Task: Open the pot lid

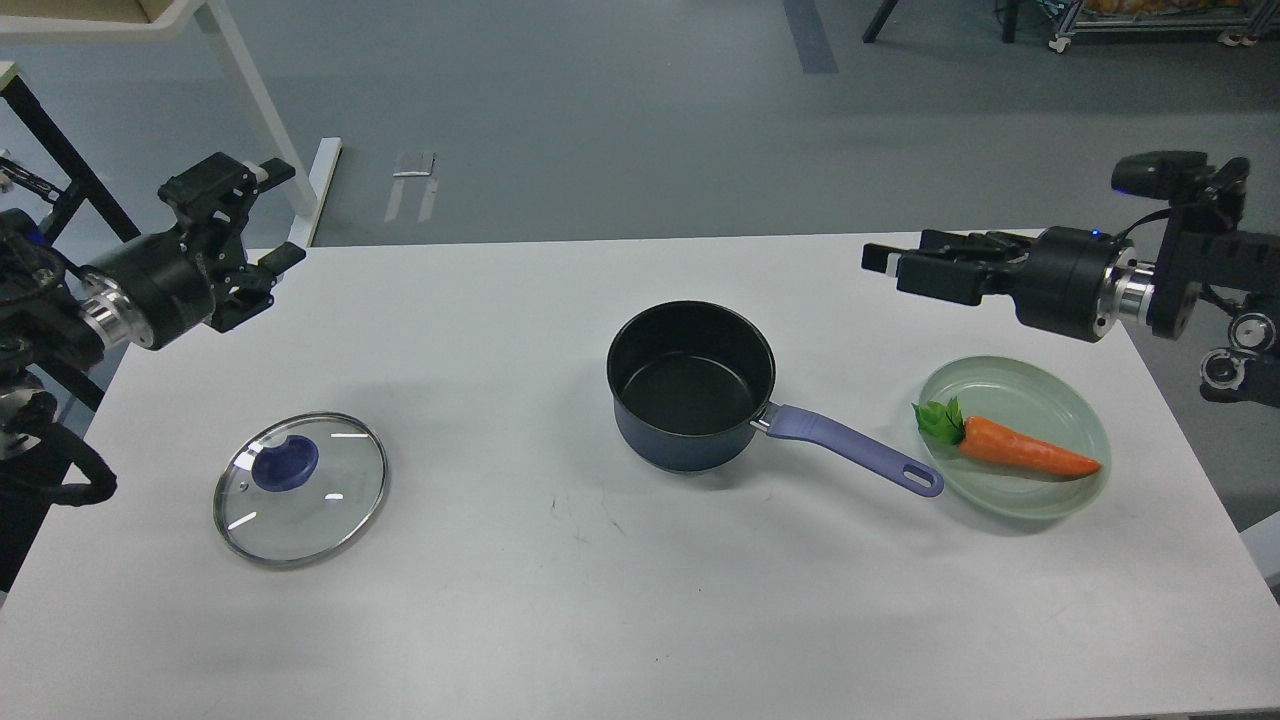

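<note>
The dark navy pot (690, 440) stands uncovered at the table's middle, its black inside showing and its purple-blue handle (850, 448) pointing right. The glass pot lid (320, 500) lies flat on the table at the front left, its purple-blue knob up. My left gripper (275, 213) is open and empty, raised over the table's back left corner, well behind the lid. My right gripper (885, 262) is raised near the back right and holds nothing. Its two fingers lie wide apart, far above and behind the handle.
A pale green glass plate (1000, 378) sits right of the handle's end with an orange carrot (1020, 452) on it. The white table (560, 600) stretches wide. A white table leg (262, 120) and a black frame (60, 150) stand behind at the left.
</note>
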